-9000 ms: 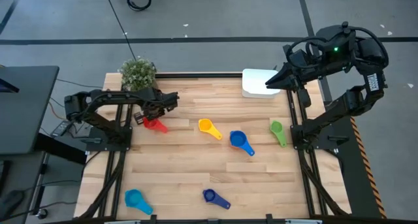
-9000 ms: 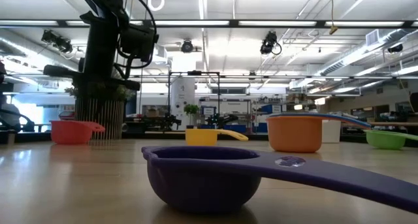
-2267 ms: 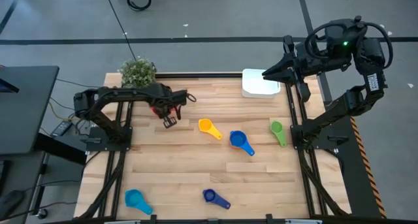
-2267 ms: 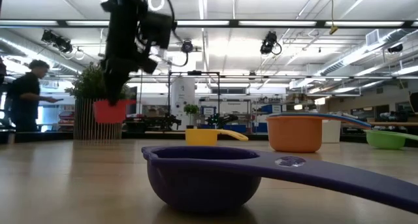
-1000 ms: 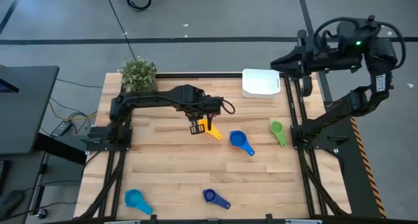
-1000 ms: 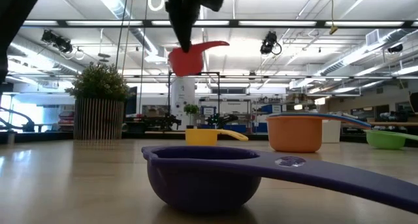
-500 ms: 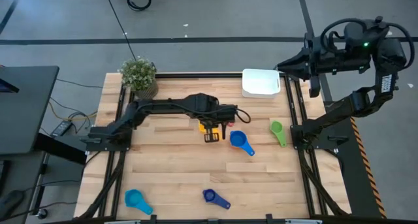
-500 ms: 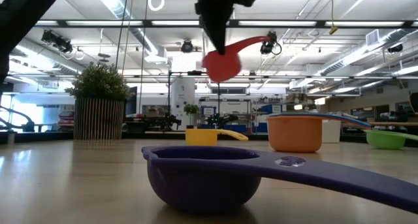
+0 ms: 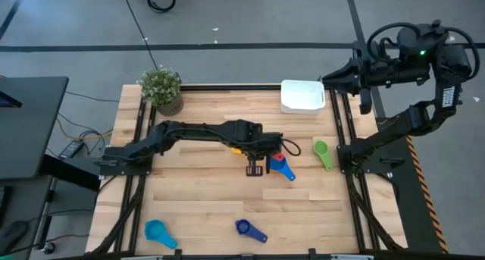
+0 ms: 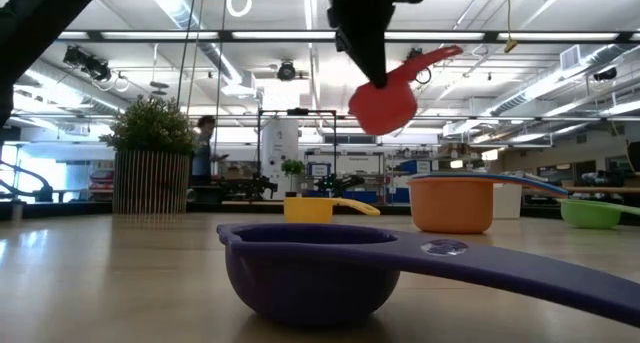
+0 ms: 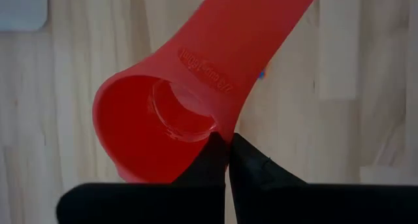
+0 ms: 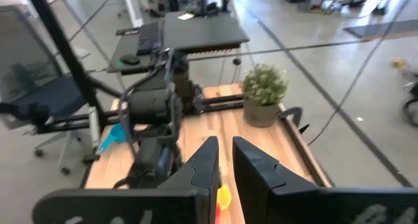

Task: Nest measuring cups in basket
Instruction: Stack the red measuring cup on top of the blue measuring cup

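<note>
left gripper (image 9: 258, 166) clenched on red measuring cup (image 10: 385, 103), held aloft at frame centre, over blue cup (image 9: 283, 169) | right gripper (image 9: 327, 79) upper right, grip unclear | basket (image 9: 303, 96): one | cups visible: six

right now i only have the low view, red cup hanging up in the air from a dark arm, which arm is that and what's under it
Observer: It's the left arm. In the high view the left gripper is stretched out over mid-table, with the red cup right above the blue cup.
Operator: is the grip solid
Observer: The left wrist view shows both fingers pinched shut on the red cup's rim where the handle joins the bowl.
Operator: where's the basket, can't see it
Observer: The white basket sits at the table's far right corner, well apart from the gripper.
Operator: right arm in the way?
Observer: No, the right gripper hangs off the table's edge beside the basket.
</note>
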{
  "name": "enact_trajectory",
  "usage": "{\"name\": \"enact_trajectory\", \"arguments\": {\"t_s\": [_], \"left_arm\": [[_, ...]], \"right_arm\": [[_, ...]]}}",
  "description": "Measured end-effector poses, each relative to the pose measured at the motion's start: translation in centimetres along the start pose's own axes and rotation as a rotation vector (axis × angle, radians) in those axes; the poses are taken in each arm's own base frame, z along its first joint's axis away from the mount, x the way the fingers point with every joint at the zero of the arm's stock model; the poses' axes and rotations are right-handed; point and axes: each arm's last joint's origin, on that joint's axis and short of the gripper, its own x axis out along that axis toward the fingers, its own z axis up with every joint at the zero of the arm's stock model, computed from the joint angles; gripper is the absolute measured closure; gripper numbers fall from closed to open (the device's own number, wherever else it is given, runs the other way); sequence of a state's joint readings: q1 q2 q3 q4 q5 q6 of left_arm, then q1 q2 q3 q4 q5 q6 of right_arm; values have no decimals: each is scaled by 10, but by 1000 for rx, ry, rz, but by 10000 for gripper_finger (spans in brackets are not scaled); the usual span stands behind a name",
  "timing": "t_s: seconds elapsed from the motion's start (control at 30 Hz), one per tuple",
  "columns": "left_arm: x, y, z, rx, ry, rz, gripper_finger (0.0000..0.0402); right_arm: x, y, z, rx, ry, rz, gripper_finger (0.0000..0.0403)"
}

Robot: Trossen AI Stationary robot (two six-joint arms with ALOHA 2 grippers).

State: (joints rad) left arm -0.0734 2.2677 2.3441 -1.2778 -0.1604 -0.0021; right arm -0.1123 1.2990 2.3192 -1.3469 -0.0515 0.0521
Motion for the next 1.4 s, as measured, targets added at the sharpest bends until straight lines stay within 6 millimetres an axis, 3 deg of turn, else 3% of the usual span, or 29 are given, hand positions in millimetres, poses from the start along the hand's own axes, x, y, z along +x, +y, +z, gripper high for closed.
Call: {"name": "enact_trajectory", "arguments": {"t_s": [0.37, 0.87, 1.4], "left_arm": [[5, -2, 11, 73, -98, 2, 396], [41, -11, 25, 178, -181, -93, 396], [72, -16, 19, 208, -91, -106, 396]], "right_arm": [[-6, 2, -2, 10, 1, 53, 351], [4, 7, -18, 6, 14, 118, 351], [-6, 6, -26, 10, -29, 121, 351]]}}
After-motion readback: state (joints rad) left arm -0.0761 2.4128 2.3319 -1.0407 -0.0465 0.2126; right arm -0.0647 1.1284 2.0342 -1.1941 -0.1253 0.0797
